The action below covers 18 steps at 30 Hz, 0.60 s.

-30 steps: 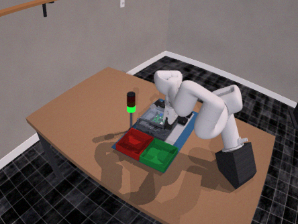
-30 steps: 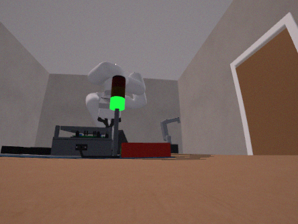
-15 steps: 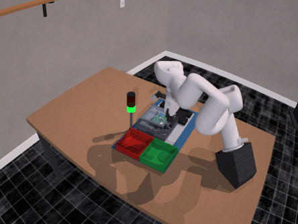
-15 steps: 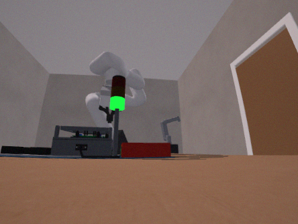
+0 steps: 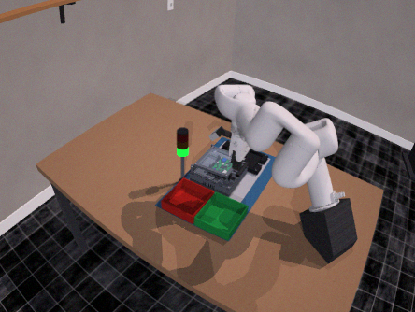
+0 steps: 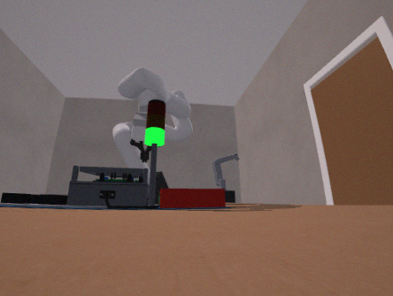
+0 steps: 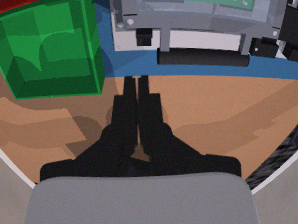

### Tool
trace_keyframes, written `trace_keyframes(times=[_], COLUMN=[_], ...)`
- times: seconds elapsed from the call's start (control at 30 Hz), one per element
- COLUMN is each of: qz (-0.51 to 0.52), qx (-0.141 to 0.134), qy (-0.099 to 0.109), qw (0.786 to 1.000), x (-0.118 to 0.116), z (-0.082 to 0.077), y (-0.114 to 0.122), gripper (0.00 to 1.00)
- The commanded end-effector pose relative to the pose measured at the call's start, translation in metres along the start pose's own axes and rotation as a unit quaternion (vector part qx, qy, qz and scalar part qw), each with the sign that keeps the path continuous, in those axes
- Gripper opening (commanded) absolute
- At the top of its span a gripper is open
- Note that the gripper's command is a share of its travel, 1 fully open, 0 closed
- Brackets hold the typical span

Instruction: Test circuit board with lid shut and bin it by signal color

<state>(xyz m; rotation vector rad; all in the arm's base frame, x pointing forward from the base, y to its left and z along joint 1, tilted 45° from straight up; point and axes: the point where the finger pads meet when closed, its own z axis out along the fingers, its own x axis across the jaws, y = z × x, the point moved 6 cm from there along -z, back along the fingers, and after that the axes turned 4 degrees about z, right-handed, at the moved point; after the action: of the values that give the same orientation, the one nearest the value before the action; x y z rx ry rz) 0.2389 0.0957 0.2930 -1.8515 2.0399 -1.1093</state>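
My gripper (image 5: pixel 237 169) (image 6: pixel 144 160) (image 7: pixel 137 91) is shut and empty. In the wrist view its tips show near the mat's edge, between the green bin (image 7: pixel 98 55) (image 5: pixel 212 226) and the lid's black handle (image 7: pixel 202 57). The small black tab (image 7: pixel 144 38) shows ahead of the tips, past the handle's left end. The tester (image 5: pixel 217 185) (image 6: pixel 108 193) has its clear lid down and looks level. The green circuit board (image 5: pixel 221 164) (image 6: pixel 117 180) (image 7: pixel 244 3) lies under it. The signal tower (image 5: pixel 182 151) (image 6: pixel 155 136) glows green. The red bin (image 5: pixel 175 209) (image 6: pixel 192 198) stands upright beside the green one.
The black tray (image 5: pixel 257 163) (image 6: pixel 33 198) is on the tester's side away from the bins. The blue mat (image 5: pixel 258 188) (image 7: pixel 122 66) lies under the tester and bins. The tower's thin pole stands close in front of the tester and red bin in the exterior view.
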Motion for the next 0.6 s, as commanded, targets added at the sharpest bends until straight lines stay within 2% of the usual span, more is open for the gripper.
trace_keyframes(times=[0.0, 0.33, 0.57], qz=[-0.016, -0.101, -0.221], qx=[0.001, 0.001, 0.001], qy=[-0.001, -0.001, -0.001], qw=[1.000, 0.995, 0.975], x=[-0.0003, -0.0003, -0.0003], z=[-0.0009, -0.0009, -0.0009], y=[-0.0003, -0.0003, -0.0003], gripper=[0.00, 0.00, 0.00])
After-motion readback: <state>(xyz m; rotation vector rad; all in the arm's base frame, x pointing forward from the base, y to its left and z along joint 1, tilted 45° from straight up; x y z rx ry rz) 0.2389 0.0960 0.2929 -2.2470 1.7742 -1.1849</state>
